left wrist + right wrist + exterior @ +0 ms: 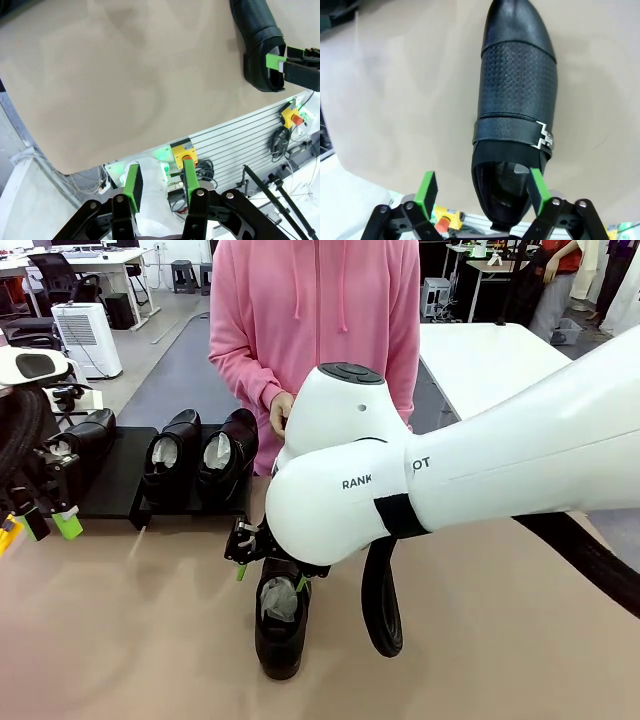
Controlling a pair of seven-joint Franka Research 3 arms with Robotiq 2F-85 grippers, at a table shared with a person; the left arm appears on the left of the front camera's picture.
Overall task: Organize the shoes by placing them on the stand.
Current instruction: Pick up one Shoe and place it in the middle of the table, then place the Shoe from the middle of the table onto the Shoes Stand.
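My right gripper stands spread wide over a glossy black leather dress shoe with a perforated vamp, a strap and a small silver buckle. In the right wrist view one green pad sits well clear of the shoe on bare tabletop, while the other pad lies at the rim of the heel opening; I cannot tell whether it touches. Nothing is grasped, the grip is released. From the front view this shoe lies flat on the tan tabletop, near the middle and on the robot's side of the stand, with white paper in its opening and the gripper at its heel end under the big white arm.

The low matte-black flat-topped stand sits at the far left of the tabletop. Three more glossy black shoes are on it: one at the left end, and two side by side, just beside each other, at the right end, each showing white stuffing.

My left gripper hangs off the tabletop's near edge with a gap between its green pads and nothing between them, half-parted. In the front view it sits at the left edge.

A person in a pink hoodie stands at the far side.
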